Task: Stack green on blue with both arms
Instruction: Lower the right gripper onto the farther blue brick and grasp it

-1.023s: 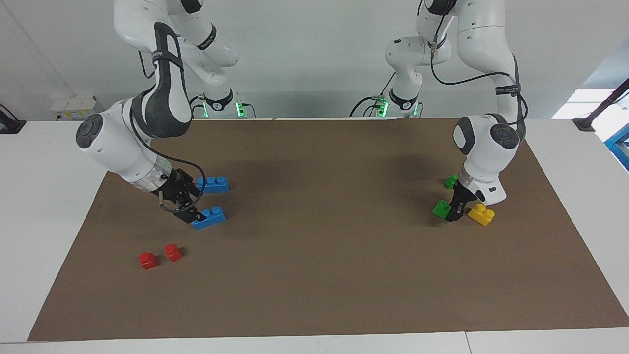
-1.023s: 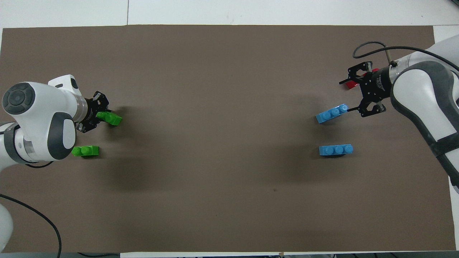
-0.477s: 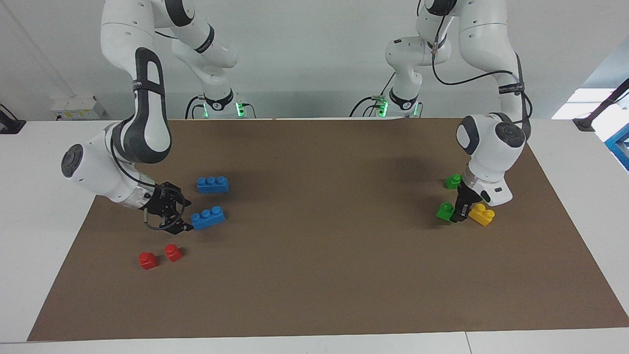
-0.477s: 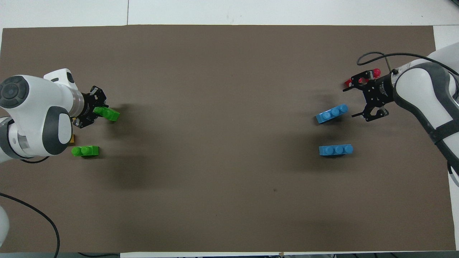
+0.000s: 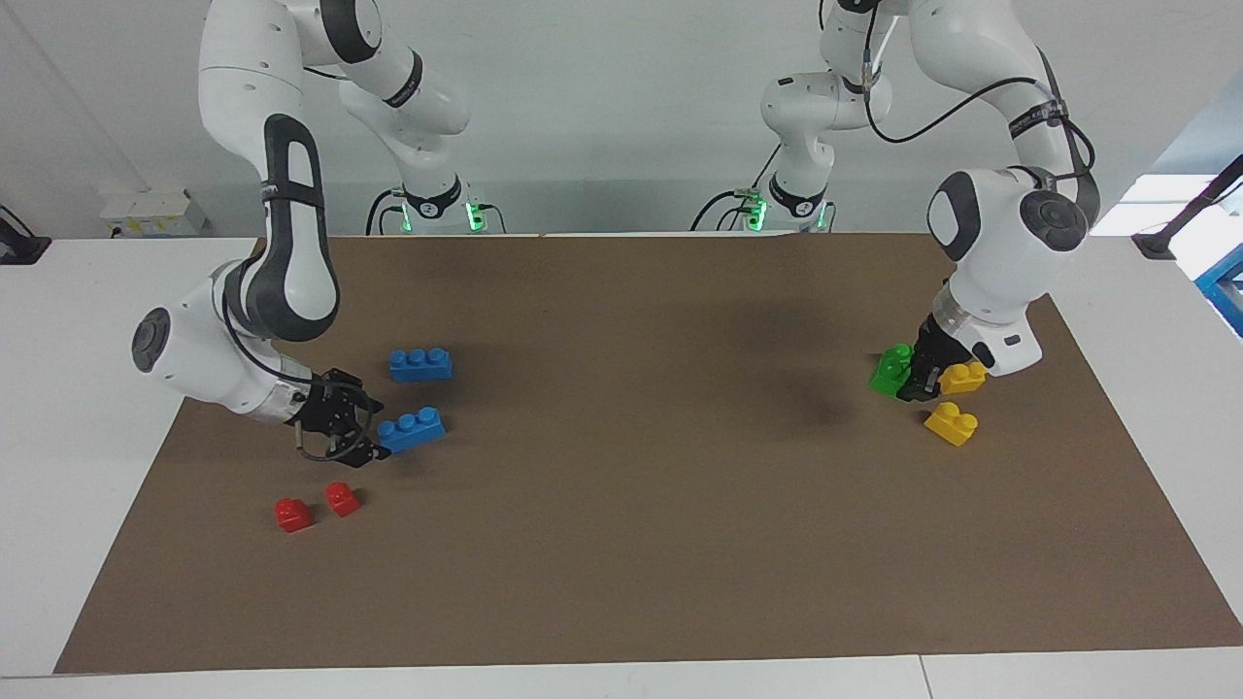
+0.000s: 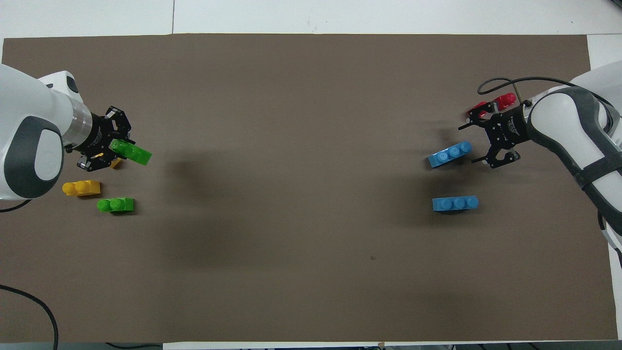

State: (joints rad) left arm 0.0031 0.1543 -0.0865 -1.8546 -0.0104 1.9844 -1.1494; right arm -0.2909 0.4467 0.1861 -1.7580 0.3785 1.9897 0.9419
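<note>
My left gripper (image 5: 913,383) is shut on a green brick (image 5: 888,373) and holds it off the mat, tilted; it also shows in the overhead view (image 6: 132,152) in the gripper (image 6: 116,148). The second green brick (image 6: 115,204) lies on the mat. My right gripper (image 5: 377,430) is open and low at the end of a slanted blue brick (image 5: 413,429). In the overhead view its fingertips (image 6: 479,159) flank that brick's (image 6: 449,154) end. The second blue brick (image 5: 420,364) (image 6: 455,203) lies nearer to the robots.
Two yellow bricks (image 5: 952,423) (image 5: 964,377) lie below and beside my left gripper; one shows whole from overhead (image 6: 81,187). Two red bricks (image 5: 291,515) (image 5: 342,498) lie farther from the robots than my right gripper. The brown mat (image 5: 631,466) covers the table.
My left gripper has risen with the green brick, uncovering the yellow bricks. My right gripper lowered at the slanted blue brick's end.
</note>
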